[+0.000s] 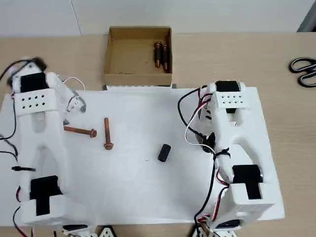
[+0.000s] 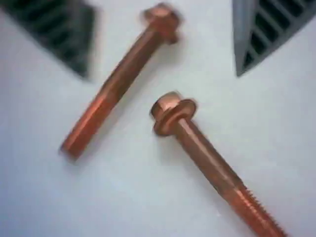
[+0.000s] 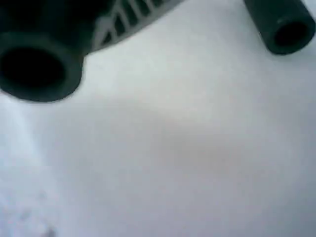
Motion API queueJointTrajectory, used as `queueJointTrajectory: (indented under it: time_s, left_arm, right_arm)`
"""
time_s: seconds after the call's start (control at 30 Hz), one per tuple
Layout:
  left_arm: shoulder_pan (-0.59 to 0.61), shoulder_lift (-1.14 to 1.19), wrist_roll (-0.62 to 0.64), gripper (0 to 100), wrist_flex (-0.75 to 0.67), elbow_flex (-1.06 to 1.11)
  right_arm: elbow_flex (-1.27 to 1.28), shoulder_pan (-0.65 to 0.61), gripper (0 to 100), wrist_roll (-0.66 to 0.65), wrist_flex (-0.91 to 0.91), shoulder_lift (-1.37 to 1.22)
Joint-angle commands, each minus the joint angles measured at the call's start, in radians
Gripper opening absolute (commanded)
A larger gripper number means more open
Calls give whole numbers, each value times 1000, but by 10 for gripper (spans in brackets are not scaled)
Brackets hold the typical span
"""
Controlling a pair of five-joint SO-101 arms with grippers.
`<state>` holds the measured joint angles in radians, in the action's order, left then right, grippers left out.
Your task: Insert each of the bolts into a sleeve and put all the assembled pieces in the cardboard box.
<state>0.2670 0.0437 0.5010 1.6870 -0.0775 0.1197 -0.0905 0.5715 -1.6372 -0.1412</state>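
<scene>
A white mat (image 1: 128,192) covers most of the wooden table. At its far edge sits the cardboard box (image 1: 121,54). Two finished pieces (image 1: 161,54), copper bolts with dark sleeves on them, already lie side by side against one wall of the box.

The work looks about half done, since two bolts and two sleeves are not yet joined. The left gripper (image 2: 163,71) hangs just above the bare bolts with its jaws spread wide and nothing between them. One bolt (image 2: 116,81) and the other bolt (image 2: 212,163) lie flat on the mat, at an angle to each other. Their heads are close but not touching.

The right gripper (image 1: 210,141) is low over the mat and appears closed around the held sleeve (image 3: 37,66), whose open bore faces the camera. The loose sleeve (image 1: 164,152) lies near the middle of the mat, between the two arms.

Each bolt has yet to go into a sleeve, and both pairs have yet to reach the box.
</scene>
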Motion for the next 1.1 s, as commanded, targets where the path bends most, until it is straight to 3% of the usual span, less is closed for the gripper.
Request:
queueJointTrajectory:
  time_s: [0.0, 0.1, 0.33, 0.4, 0.53, 0.67, 0.8, 1.07]
  left_arm:
    - [9, -14, -516, 8, 38, -51]
    - [14, -15, -786, 5, 51, -56]
    - [-9, -6, -839, 6, 49, -47]
    - [-11, -6, -945, 6, 26, -45]
    - [-9, -5, -1298, 6, -35, -44]
    - [-9, -5, -1372, 6, -126, -25]
    - [6, 3, -1536, 6, -198, 70]
    - [38, 150, -1788, 9, -203, 110]
  right_arm:
    - [-6, 7, 2, -6, 5, 59]
    - [-6, 7, 2, -6, 5, 59]
    - [-6, 7, 2, -6, -1, 59]
    - [-6, 7, 2, -6, 2, 59]
    - [-6, 7, 2, -6, 4, 59]
    - [-6, 7, 2, -6, -1, 59]
    - [-6, 7, 2, -6, -2, 59]
    - [-2, 8, 2, -8, -4, 59]
